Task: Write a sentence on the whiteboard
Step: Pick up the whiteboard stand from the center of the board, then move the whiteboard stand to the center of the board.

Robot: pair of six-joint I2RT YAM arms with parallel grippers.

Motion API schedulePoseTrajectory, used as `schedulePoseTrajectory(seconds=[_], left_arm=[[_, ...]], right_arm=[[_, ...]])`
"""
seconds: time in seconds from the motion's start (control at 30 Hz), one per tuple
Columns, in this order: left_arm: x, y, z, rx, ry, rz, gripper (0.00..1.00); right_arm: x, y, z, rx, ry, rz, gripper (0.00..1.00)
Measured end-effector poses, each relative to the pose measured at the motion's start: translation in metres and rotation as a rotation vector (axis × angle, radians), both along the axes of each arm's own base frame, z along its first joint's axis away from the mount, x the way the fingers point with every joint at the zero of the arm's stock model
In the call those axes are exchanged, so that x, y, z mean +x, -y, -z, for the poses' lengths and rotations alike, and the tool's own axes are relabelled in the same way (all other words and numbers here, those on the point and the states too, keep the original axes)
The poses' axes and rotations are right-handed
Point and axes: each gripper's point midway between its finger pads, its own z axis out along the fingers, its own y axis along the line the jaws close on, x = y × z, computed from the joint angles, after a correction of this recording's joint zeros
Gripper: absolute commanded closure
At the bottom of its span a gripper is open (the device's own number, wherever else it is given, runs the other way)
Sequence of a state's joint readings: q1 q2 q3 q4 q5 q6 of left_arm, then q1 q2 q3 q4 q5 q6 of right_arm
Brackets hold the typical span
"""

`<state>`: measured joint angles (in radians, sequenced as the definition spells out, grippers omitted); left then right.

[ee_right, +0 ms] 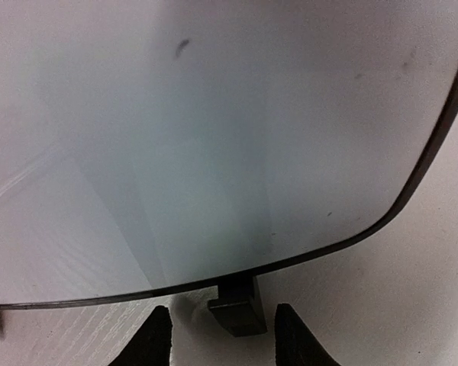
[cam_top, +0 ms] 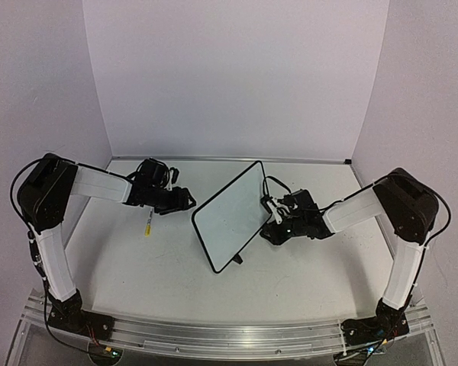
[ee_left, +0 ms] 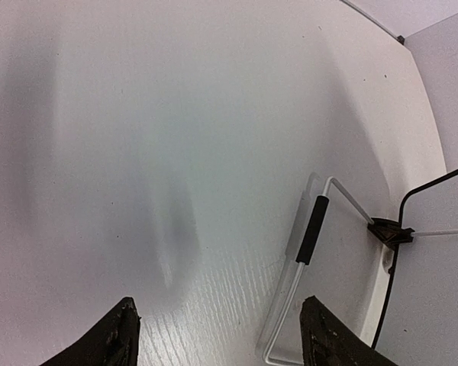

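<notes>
Right gripper, jaws apart, seemingly straddles whiteboard clip; left gripper spread, empty.

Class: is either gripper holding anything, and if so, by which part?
Nothing is held. The left gripper stands open and empty; the right gripper straddles the black clip foot of the whiteboard, gaps showing on both sides.
</notes>
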<state>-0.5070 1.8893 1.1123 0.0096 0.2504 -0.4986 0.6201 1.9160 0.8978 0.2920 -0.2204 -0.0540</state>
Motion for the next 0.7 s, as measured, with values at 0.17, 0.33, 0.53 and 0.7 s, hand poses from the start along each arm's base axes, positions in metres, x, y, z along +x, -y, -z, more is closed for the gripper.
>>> schedulePoseTrajectory(seconds=[0.17, 0.33, 0.53, 0.7], left_arm=[[0.001, -0.006, -0.009, 0.006, 0.024, -0.022, 0.28], [-0.002, -0.018, -0.026, 0.020, 0.061, -0.058, 0.27], [-0.005, -0.039, -0.053, 0.041, 0.119, -0.118, 0.24], [-0.011, -0.057, -0.062, 0.072, 0.133, -0.158, 0.21]], right_arm=[[0.001, -0.002, 0.002, -0.031, 0.031, 0.007, 0.75], [0.006, 0.000, 0.002, -0.057, 0.064, 0.043, 0.83], [0.003, 0.000, 0.002, -0.070, 0.107, 0.098, 0.90], [-0.010, -0.008, 0.002, -0.065, 0.127, 0.118, 0.94]])
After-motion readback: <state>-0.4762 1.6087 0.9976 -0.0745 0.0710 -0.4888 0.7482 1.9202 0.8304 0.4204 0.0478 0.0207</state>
